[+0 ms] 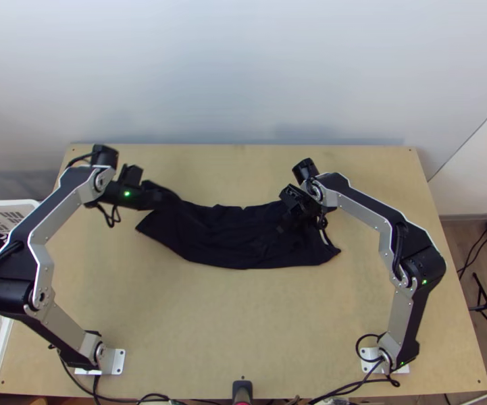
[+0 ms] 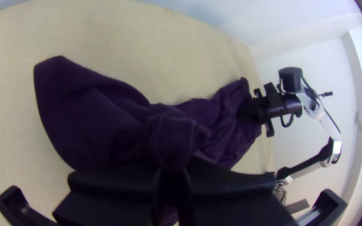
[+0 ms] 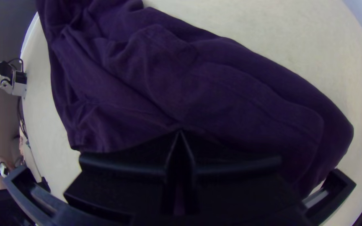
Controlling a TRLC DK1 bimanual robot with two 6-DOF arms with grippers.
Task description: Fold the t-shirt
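Note:
The dark t-shirt (image 1: 236, 236) lies as a long bunched strip across the middle of the table, its left end lifted. My left gripper (image 1: 164, 196) is over that end; in the left wrist view my left gripper (image 2: 171, 171) is shut on a pinched part of the shirt (image 2: 101, 113). Over the right part of the cloth is my right gripper (image 1: 289, 217). The right wrist view has my right gripper (image 3: 181, 136) shut, with creases of the shirt (image 3: 160, 75) converging at its tips. Its fingers hide the cloth beneath them.
At the left table edge stands a white basket (image 1: 3, 351) holding other clothes. A small dark device (image 1: 242, 390) is at the near edge, with cables beside it. Bare tabletop (image 1: 243, 310) lies in front of the shirt, and more stretches behind it.

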